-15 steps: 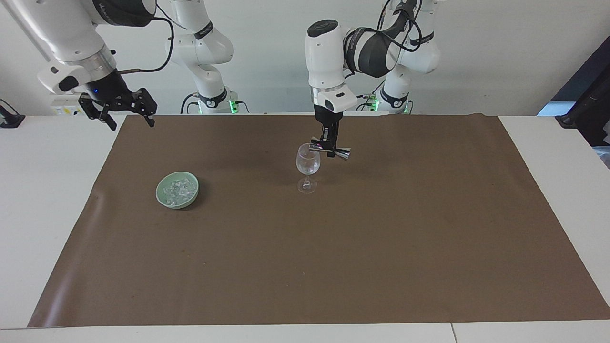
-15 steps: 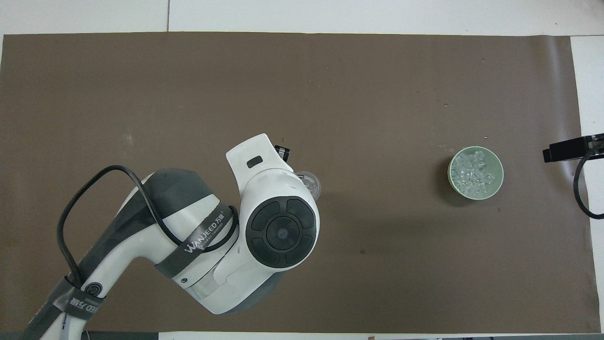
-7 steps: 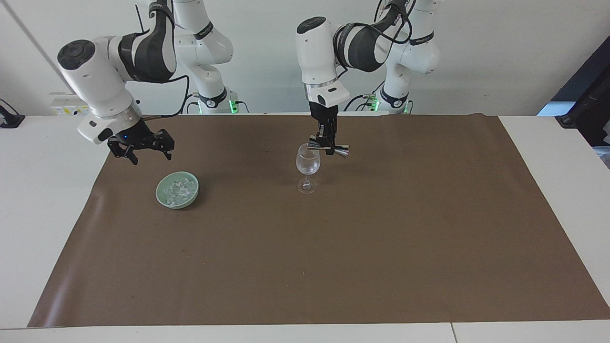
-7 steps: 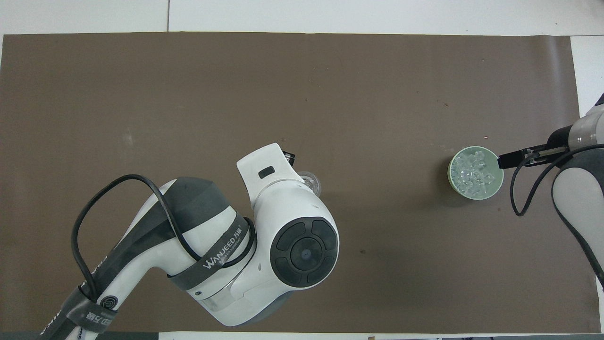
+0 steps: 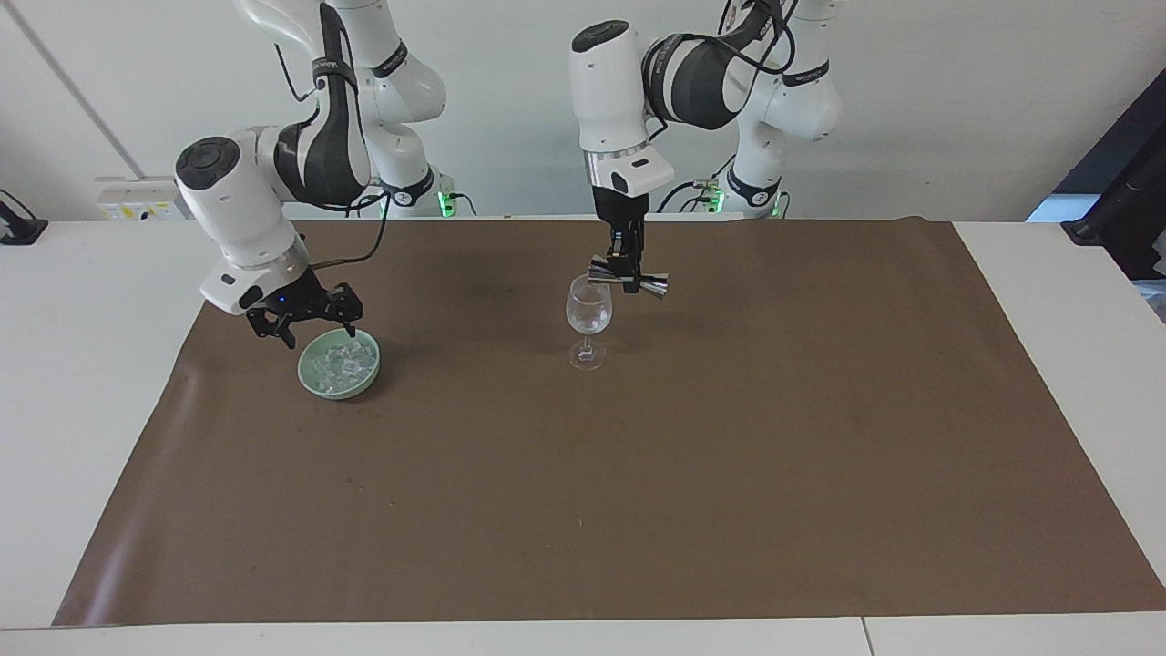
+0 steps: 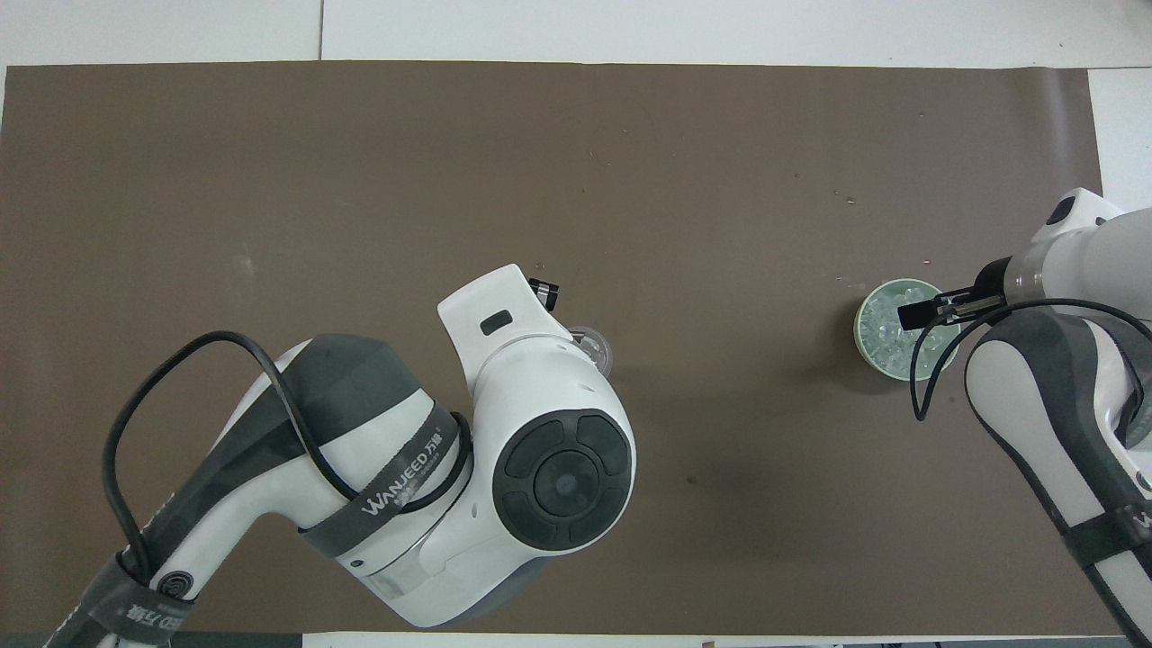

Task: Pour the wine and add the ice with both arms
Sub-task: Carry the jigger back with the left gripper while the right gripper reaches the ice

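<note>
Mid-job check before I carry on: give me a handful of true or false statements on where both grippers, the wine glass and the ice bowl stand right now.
1. The left gripper is shut on a small silver double-cone measuring cup over the clear stemmed wine glass. True.
2. The right gripper is shut on an ice cube. False: it is open, empty, just above the pale green round bowl.
3. The clear ice cubes lie in the bowl. True.
4. The wine glass lies tipped over. False: it stands upright on the brown paper mat.
5. The bowl sits toward the left arm's end. False: toward the right arm's end.
</note>
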